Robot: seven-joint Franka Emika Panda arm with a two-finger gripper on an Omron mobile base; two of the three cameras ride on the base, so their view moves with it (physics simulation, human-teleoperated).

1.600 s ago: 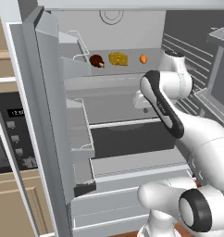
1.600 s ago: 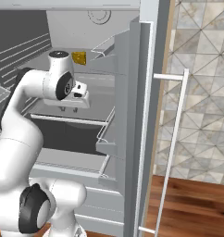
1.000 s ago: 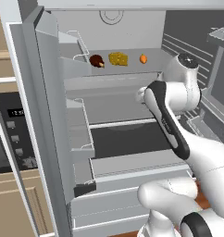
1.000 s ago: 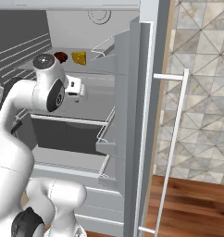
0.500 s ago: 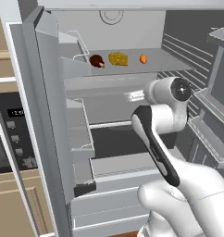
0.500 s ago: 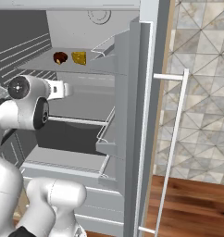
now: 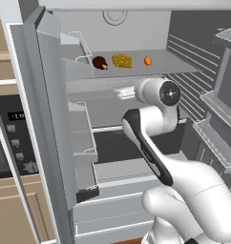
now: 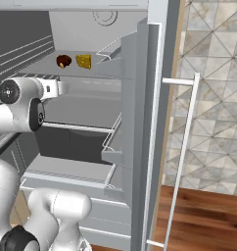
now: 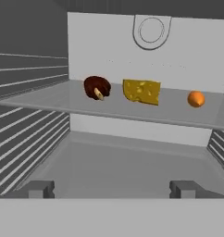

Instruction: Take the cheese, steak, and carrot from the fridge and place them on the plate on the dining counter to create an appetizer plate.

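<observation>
- jaws spread wide, nothing between them — the two dark fingertips sit far apart at the bottom of the hand view, aimed into the fridge interior
- in the left base view the hand reaches in under the upper shelf, tip end at about the middle shelf level; jaws themselves too small there to read
- straight ahead and above the jaws: grey upper shelf with three foods in a row, none touched
- steak — dark brown-red lump, leftmost in the hand view, near the cheese but apart from it
- cheese — yellow holed wedge in the middle, sitting flat on the shelf
- carrot — small orange piece, rightmost, well apart from the cheese
- same order left to right in the left base view: steak, cheese, carrot
- right base view shows steak and cheese side by side above the arm's wrist
- fridge stands open, door with wire-railed shelves swung out at left; round fitting on the back wall above the cheese
- black oven left of the fridge door
- second door open at right, long white handle bar, tiled wall and wood floor beyond
</observation>
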